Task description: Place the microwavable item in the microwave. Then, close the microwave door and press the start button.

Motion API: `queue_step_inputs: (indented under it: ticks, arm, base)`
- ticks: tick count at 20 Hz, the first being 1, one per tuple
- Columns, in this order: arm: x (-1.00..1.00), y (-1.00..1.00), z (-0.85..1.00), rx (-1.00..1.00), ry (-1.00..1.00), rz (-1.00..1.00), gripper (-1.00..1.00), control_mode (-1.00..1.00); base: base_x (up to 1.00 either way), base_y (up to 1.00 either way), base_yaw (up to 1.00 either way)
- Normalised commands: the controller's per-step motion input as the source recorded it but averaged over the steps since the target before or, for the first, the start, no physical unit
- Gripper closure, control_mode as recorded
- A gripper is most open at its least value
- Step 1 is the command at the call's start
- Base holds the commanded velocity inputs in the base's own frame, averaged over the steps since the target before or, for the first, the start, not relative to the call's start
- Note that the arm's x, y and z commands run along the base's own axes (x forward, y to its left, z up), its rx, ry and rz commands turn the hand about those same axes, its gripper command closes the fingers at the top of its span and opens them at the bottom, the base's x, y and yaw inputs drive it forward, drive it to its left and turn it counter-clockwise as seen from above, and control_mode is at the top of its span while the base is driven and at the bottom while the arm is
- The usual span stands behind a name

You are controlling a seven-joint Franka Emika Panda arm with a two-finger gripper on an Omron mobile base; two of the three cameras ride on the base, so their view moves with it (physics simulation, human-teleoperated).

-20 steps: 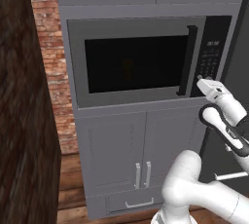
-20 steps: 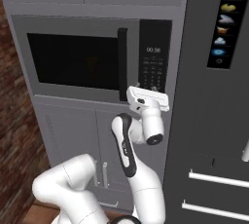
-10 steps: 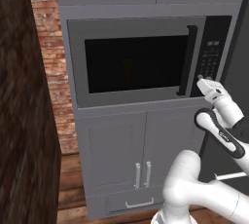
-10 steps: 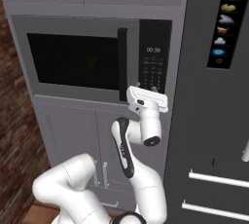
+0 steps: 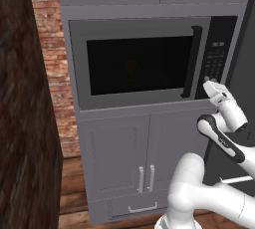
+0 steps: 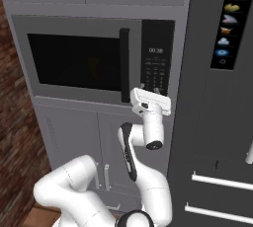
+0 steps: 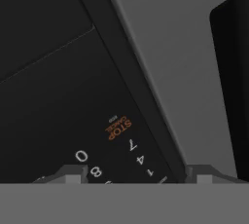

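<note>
Under grey cabinets, the raised arm presses its empty, part-open claw (image 6: 149,92) against the microwave (image 5: 149,61) keypad (image 6: 157,70).

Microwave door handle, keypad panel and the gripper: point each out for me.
microwave door handle (image 6: 125,65), right base view, middle of the black vertical bar.
keypad panel (image 6: 157,60), right base view, black face just below the clock display.
gripper (image 5: 206,80), left base view, at its fingers by the keypad.

One microwave (image 5: 144,58), one microwave door (image 5: 137,63), four cabinet doors (image 5: 117,156), one refrigerator (image 6: 217,122)
</note>
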Motion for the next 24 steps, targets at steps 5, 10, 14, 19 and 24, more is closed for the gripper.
queue_step_inputs:
  ticks: [5, 10, 14, 19, 24]
  arm:
    - [0.13, -0.75, -0.05, 0.0, -0.07, 0.09, -1.0, -1.0]
    - [0.01, -0.77, 0.0, 0.0, -0.14, 0.07, -1.0, -1.0]
    - [0.01, -0.74, 0.0, 0.0, -0.21, 0.08, -1.0, -1.0]
    - [0.14, -0.51, -0.14, 0.01, -0.08, 0.09, -1.0, -1.0]
    - [0.13, -0.07, -0.23, 0.0, -0.01, 0.15, -1.0, -1.0]
  base:
    - [0.0, 0.0, 0.0]
    - [0.0, 0.0, 0.0]
    - [0.0, 0.0, 0.0]
    - [0.0, 0.0, 0.0]
    - [0.0, 0.0, 0.0]
